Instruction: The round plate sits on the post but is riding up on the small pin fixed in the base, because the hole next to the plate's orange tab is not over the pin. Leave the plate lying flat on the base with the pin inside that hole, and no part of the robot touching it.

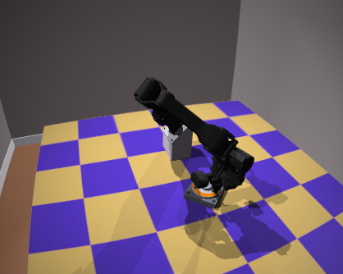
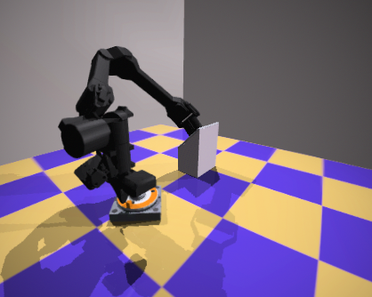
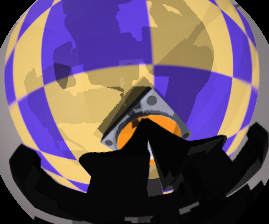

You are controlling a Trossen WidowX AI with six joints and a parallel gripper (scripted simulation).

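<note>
Plate (image 2: 141, 201) sits on its dark base (image 2: 135, 216), right beneath your pincer (image 2: 133, 191), which is clenched on nothing and pressing down near the rim. Nudge it round the post slowly, stopping once the tab-side hole drops over the pin, then lift away.

Grey walls (image 1: 112, 49), purple-yellow chequered floor (image 1: 108, 176)

Shut black gripper (image 3: 147, 156) hangs low over the orange plate (image 3: 133, 135) on its grey base (image 3: 154, 104), above checkered floor (image 3: 105, 30)
</note>
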